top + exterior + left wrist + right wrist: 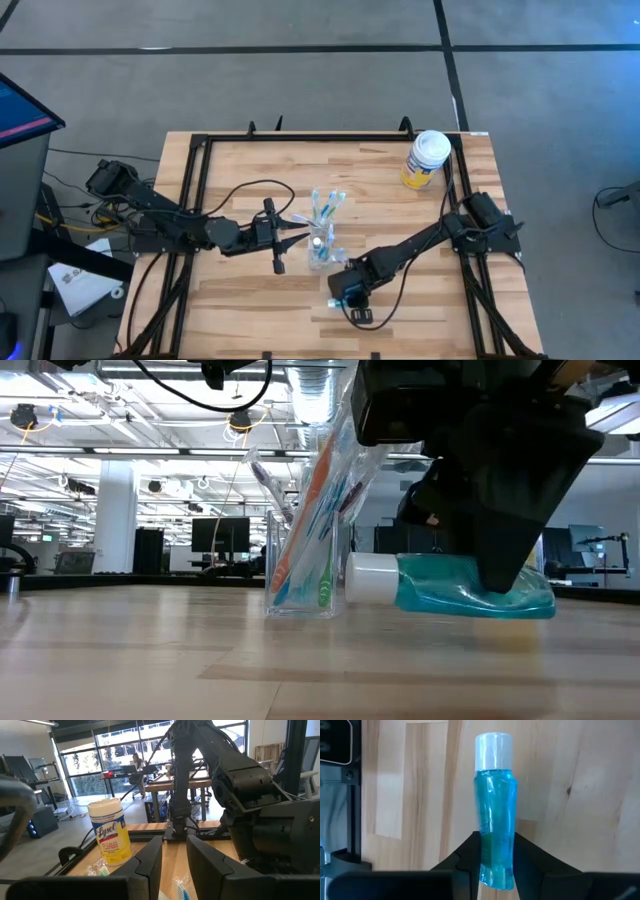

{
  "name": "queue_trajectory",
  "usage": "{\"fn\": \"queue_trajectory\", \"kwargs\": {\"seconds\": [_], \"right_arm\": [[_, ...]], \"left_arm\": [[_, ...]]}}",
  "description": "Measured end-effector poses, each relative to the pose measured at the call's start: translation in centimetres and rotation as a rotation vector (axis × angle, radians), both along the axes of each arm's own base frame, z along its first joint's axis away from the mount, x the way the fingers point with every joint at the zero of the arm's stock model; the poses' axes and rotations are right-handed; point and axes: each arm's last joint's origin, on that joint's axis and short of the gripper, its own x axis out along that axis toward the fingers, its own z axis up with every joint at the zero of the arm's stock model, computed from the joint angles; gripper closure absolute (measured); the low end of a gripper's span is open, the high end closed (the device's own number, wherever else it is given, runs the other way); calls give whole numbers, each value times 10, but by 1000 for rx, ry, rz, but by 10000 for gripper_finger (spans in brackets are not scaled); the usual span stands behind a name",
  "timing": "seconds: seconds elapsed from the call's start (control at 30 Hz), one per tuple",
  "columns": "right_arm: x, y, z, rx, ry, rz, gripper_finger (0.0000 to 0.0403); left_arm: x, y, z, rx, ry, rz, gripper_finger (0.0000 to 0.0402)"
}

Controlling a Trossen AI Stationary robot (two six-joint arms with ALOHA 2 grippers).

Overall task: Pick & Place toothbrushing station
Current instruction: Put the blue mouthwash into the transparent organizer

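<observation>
A small clear tumbler [320, 248] stands upright on its base mid-table [305, 575] and holds several toothbrushes [326, 208] that lean out of its top [320, 490]. My left gripper [300, 236] is open just left of the tumbler and higher than it; the left wrist view shows its fingers a small gap apart [174, 857] with nothing between them. My right gripper [345, 295] is nearer the front edge, shut on a small blue tube with a white cap [495, 815], which also shows in the low view [450, 588]. My right gripper pinches the blue tube between its two fingers on the lower body [496, 851], near the flat end opposite the cap. The fingers come from above, pointing down, and lie across the tube. The tube hangs about level, a little above the table, its cap [370, 578] toward the tumbler.
A yellow wipes container with a white lid [427, 160] stands at the far right of the table and shows in the left wrist view [110, 837]. A black frame [300, 138] runs round the table. Bare wood [250, 320] lies near the front edge.
</observation>
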Motion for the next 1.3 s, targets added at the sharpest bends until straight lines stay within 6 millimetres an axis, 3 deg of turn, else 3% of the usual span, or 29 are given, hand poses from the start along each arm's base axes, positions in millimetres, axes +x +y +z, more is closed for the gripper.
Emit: {"fn": "queue_trajectory", "kwargs": {"seconds": [0.3,0.9,1.3], "right_arm": [[-3,-7,24,0,-51,-6,323],[-29,-30,121,-71,-401,-22,324],[-37,-48,147,-133,-504,-38,324]], "left_arm": [[0,0,0,0,0,0,315],[0,0,0,-28,-8,-10,315],[0,-2,2,-50,-34,-82,315]]}}
